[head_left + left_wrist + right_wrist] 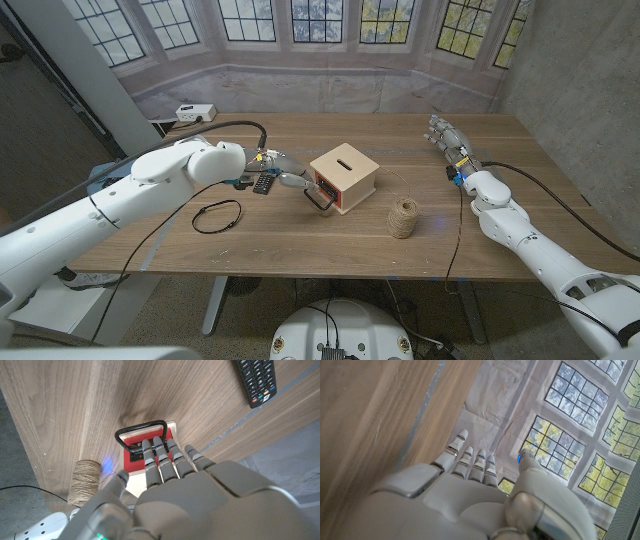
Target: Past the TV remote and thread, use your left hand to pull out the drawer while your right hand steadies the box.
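Red drawer front (134, 449): left hand (165, 467) fingertips touching, no grip; right hand (447, 139) open, apart.

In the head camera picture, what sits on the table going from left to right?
Black cable loop → TV remote → left hand → wooden box → spool of thread → right hand.

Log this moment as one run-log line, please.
left hand: fingers at drawer handle, grip unclear | right hand: open, away from box | drawer: not visibly out | twine, remote: on table
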{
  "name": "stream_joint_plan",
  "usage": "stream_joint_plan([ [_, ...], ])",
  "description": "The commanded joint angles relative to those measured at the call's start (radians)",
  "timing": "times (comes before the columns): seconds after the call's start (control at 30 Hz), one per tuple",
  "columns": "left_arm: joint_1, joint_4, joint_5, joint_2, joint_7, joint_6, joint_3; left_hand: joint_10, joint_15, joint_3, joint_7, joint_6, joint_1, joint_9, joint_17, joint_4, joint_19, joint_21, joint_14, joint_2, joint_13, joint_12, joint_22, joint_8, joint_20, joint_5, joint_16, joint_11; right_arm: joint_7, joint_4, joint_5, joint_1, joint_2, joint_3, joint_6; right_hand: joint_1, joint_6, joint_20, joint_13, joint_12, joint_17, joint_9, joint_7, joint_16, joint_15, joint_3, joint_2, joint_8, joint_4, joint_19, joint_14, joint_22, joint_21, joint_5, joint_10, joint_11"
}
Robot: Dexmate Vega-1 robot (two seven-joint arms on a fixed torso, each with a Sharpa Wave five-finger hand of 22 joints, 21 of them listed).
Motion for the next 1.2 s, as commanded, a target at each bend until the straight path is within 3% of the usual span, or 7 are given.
stream_joint_plan([
  [0.03, -0.023, 0.019, -0.023, -0.017, -0.016, -0.006, 0.016, 0.015, -0.004, 0.007, -0.008, 0.016, -0.01, 0.003, 0.0, -0.008, 0.007, 0.002, 0.025, -0.001, 0.004, -0.003, 0.0, 0.001, 0.002, 0.004, 0.006, -0.004, 0.007, 0.018, 0.004, 0.003, 0.001, 0.002, 0.01, 0.012, 0.003, -0.019, 0.005, 0.001, 0.001, 0.005, 0.0, 0.009, -0.04, 0.003, 0.003, 0.0, 0.001, 0.007, 0.0, 0.005, 0.008, -0.001, 0.001, 0.005],
  [0.7, -0.041, -0.004, -0.048, -0.032, -0.083, 0.067, 0.052, 0.007, -0.011, 0.012, -0.016, 0.003, -0.008, 0.003, -0.004, -0.018, -0.016, -0.013, 0.017, -0.005, 0.003, -0.017, 0.0, -0.008, 0.035, 0.004, -0.019, -0.003, -0.004, -0.011, 0.011, -0.032, -0.021, 0.021, 0.022, 0.013, 0.002, -0.017, 0.005, 0.0, 0.002, 0.005, -0.002, 0.01, -0.04, 0.002, 0.003, 0.0, 0.001, 0.007, -0.001, 0.005, 0.008, -0.001, -0.001, -0.001],
  [1.2, -0.05, 0.011, -0.04, -0.052, -0.094, 0.102, 0.088, -0.007, -0.007, 0.012, -0.012, -0.009, -0.015, 0.003, -0.004, -0.016, -0.023, -0.017, 0.012, -0.009, 0.004, -0.029, 0.001, -0.013, 0.04, 0.005, -0.029, -0.003, -0.005, -0.059, 0.004, -0.049, -0.044, 0.025, 0.019, 0.014, 0.002, -0.017, 0.005, -0.001, 0.001, 0.005, -0.002, 0.01, -0.04, 0.002, 0.003, 0.0, 0.001, 0.006, -0.001, 0.005, 0.008, 0.0, -0.002, -0.001],
])
